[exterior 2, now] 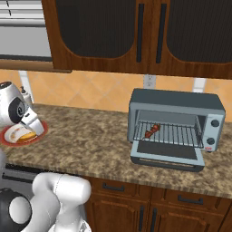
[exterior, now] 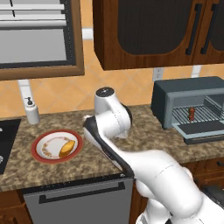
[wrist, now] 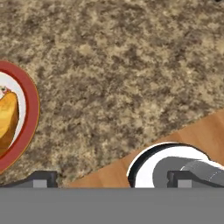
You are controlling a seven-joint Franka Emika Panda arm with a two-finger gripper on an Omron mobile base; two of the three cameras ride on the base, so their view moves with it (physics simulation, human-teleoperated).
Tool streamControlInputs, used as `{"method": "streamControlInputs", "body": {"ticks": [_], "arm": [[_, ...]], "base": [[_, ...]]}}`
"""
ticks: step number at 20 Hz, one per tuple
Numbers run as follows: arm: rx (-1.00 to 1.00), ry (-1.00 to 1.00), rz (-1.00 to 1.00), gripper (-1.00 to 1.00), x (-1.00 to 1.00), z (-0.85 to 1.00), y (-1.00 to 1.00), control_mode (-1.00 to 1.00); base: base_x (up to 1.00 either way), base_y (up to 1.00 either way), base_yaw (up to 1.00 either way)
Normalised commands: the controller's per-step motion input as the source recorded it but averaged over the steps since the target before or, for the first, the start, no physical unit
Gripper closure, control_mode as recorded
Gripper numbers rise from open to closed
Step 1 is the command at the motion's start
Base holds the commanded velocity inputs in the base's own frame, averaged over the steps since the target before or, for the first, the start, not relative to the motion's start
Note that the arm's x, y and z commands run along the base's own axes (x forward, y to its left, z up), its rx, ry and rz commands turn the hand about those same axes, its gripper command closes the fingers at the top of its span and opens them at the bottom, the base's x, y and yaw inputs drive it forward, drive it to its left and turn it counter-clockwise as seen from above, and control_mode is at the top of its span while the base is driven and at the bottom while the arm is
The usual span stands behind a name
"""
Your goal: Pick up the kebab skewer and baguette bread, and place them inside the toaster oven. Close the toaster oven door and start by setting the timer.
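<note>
Beside the red-rimmed plate (exterior: 36, 157), which serves as the landmark, the baguette bread (exterior: 66, 148) lies on the white of the plate toward its right side, golden and untouched, so it waits to be fetched. Well to the right of the plate along the speckled surface (exterior 2: 90, 140) stands the toaster oven (exterior 2: 176, 118), and its door (exterior 2: 166, 155) is dropped flat in front, presumably left down so that food can go onto the wire rack. The kebab skewer (exterior 2: 152, 131) already rests on that rack, toward its left end, so by my judgement half of the loading is done and the bread is the next thing to carry. The tool (wrist: 111, 179) hangs just to the right of the plate in the left base view, with its fingertips (wrist: 41, 179) spread wide apart and nothing between them, a sensible stance for coming down over a stubby loaf. From the hand view the tool looks down on bare surface, with the plate's rim and the bread at the left edge, so it is near the plate but not yet above the bread. Closing the door and setting the timer remain for later.
</note>
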Motion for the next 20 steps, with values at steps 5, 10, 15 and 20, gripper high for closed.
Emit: {"method": "streamControlInputs", "body": {"ticks": [5, 10, 15, 20], "arm": [[0.0, 0.03, 0.0, -1.0, 0.44, -0.37, 1.0, -1.0], [0.0, 0.05, 0.0, -1.0, 0.53, -0.42, 0.85, -1.0], [0.0, 0.05, 0.0, -1.0, 0.2, -0.35, 0.2, -1.0], [0.0, 0.0, -0.02, -1.0, 0.27, -0.45, 0.38, -1.0]], "base": [[0.0, 0.0, 0.0], [0.0, 0.0, 0.0], [0.0, 0.0, 0.0], [0.0, 0.0, 0.0]]}}
